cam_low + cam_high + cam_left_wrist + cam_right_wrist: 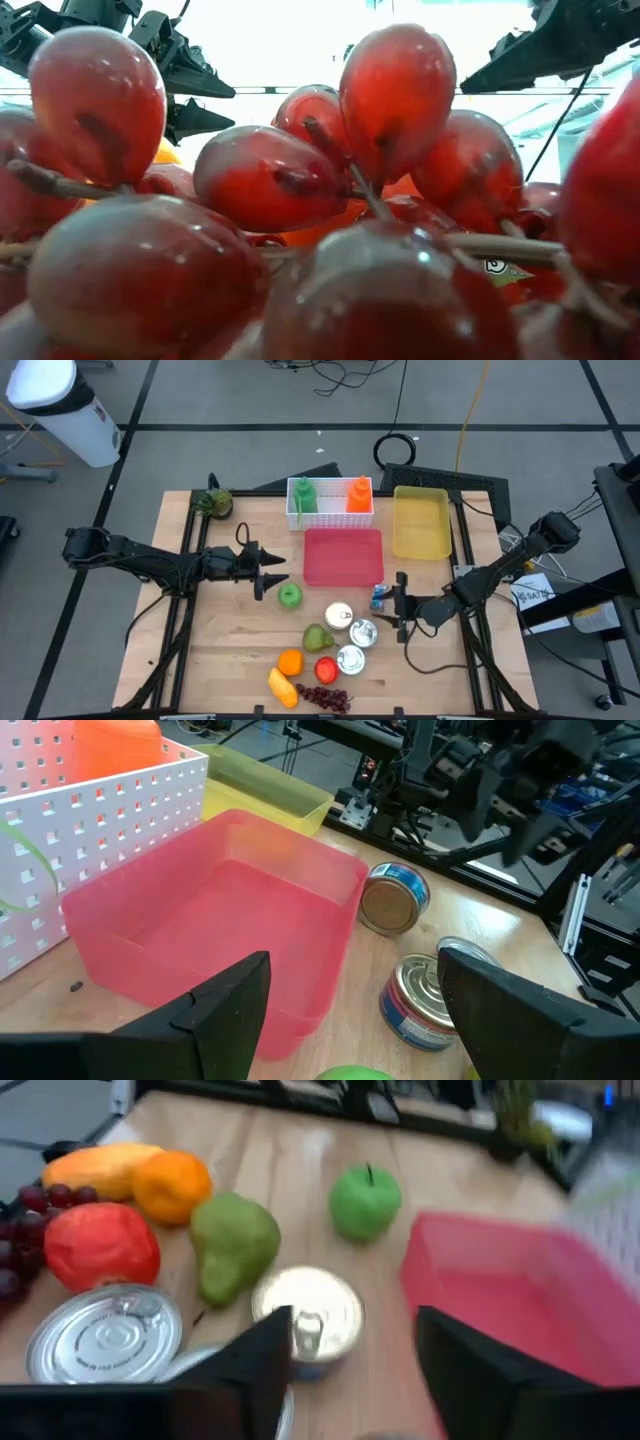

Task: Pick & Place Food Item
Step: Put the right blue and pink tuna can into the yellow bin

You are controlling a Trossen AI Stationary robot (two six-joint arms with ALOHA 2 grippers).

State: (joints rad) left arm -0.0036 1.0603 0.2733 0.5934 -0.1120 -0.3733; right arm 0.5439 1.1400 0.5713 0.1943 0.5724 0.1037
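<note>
My left gripper (270, 572) hangs with its two dark fingers (215, 1010) spread wide and nothing between them, just off the left edge of the shallow pink plastic tray (343, 556) that I take as my landmark. Right below that gripper's tips, near the tray's lower left corner, sits the round green plastic apple (289, 596).

My right gripper (401, 606) hovers below the tray's lower right corner, its fingers (255, 1370) also parted and empty. Beside them lies a small blue-labelled can (379, 597), though from above I can hardly make it out.

Just under the tray stands a tin with a gold lid (339, 616), and next to it the green pear (317, 638). Two silver-topped tins follow, one (361, 633) beside the gold one and one (350, 659) lower down. Farther below the tray are the orange fruit (290, 661), the red tomato-like fruit (326, 669), the long yellow-orange piece (282, 687) and the bunch of dark red grapes (327, 698), which fills much of the low view.

Above the tray stands the white perforated basket (330, 515), holding a green bottle (304, 495) and an orange bottle (359, 494). To the tray's right lies the yellow plastic tray (421, 522). A small green potted plant (214, 503) sits well off to the upper left.
</note>
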